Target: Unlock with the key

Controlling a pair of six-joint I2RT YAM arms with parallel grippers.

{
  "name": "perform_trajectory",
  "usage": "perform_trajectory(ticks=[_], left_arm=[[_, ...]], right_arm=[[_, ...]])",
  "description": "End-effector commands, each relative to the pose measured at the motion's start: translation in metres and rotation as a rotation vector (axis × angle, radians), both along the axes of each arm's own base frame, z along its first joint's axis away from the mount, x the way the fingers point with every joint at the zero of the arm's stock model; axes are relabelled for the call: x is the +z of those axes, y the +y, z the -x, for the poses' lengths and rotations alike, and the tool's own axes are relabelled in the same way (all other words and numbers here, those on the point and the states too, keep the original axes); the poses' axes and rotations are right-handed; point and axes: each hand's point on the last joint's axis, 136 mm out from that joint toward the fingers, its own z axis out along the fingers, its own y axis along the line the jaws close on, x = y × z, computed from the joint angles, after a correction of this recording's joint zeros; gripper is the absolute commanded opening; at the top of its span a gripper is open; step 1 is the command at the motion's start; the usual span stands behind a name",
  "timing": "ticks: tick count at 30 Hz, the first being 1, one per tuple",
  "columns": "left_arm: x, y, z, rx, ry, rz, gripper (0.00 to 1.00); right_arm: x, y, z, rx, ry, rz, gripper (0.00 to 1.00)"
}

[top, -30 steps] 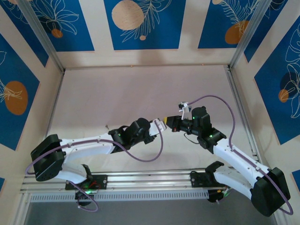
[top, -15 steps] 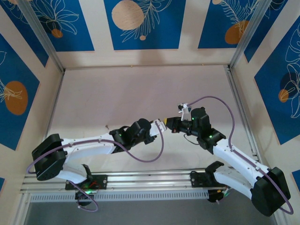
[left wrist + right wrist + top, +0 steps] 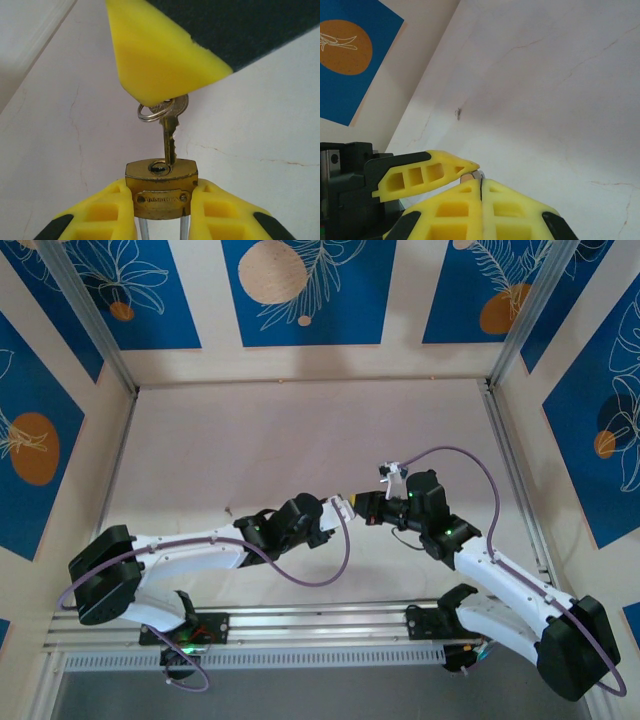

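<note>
Left gripper point(image 3: 161, 194) jaws narrow, clamped on the sides of the brass padlock point(image 3: 161, 191). The padlock body sits between the two yellow fingers point(image 3: 112, 212), keyway face towards the left wrist cam, and the silver shackle legs point(image 3: 143, 230) run down between the fingers and out of frame. Right gripper point(image 3: 481, 183) jaws are fully closed, pads flush together, pinching the key point(image 3: 169, 136) by its head. In the left wrist view its finger point(image 3: 160, 60) comes in from the top and covers most of the head; the visible part looks plain metal, with a split ring point(image 3: 148, 119) through it. The key blade hangs roughly vertical, teeth to the right, with the tip meeting the padlock's top face at the right end of the keyway. The slot is visible just left of the blade. Can't tell how far the blade is in, if at all. From the top cam both grippers meet nose to nose mid-tabletop point(image 3: 300, 430), left arm reaching in from the left, right arm from the right, padlock and key held up off the surface between them. Right wrist view shows one left gripper finger point(image 3: 427, 175) just beside the closed right jaws. There's a small metal bit point(image 3: 458, 114) lying on the tabletop well apart from them, too small to identify.
</note>
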Motion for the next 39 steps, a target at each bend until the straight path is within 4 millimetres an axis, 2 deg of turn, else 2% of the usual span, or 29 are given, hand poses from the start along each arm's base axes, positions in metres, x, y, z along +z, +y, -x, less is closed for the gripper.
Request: perform_trajectory(ticks=[1, 22, 39], left_arm=[[0.016, -0.011, 0.0, -0.008, -0.024, 0.047, 0.11], [0.027, -0.013, 0.0, 0.001, -0.02, 0.105, 0.1], [0.038, -0.017, 0.004, -0.005, 0.013, 0.166, 0.09]], right_arm=[[-0.002, 0.001, 0.002, 0.002, 0.004, -0.004, 0.0], [-0.007, 0.006, 0.001, 0.015, -0.006, 0.016, 0.0], [-0.016, 0.008, 0.003, 0.007, -0.046, 0.119, 0.0]])
